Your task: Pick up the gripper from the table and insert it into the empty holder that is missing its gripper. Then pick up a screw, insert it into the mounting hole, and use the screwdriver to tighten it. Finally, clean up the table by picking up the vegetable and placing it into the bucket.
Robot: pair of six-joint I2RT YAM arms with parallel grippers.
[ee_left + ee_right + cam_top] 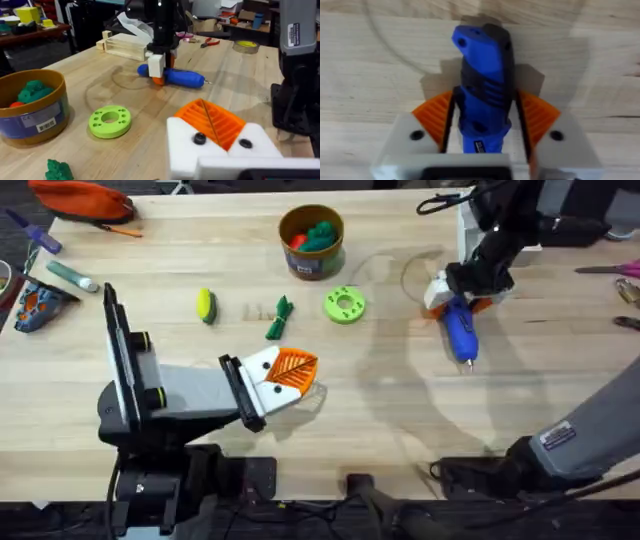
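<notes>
The right gripper (462, 298) is down at the far right of the worktop (400, 400), its fingers (436, 116) clamped on the blue screwdriver (459, 328). In the right wrist view the screwdriver's body runs straight between the two orange ribbed pads, touching both, its rear end sticking out beyond them. Overhead, its thin metal tip points toward the near edge. The left gripper (290, 372) hovers near the middle, its orange-padded fingers pressed together with nothing between them. The mustard bucket (311, 242) stands at the far centre, a green disc (344, 304) between it and the screwdriver.
</notes>
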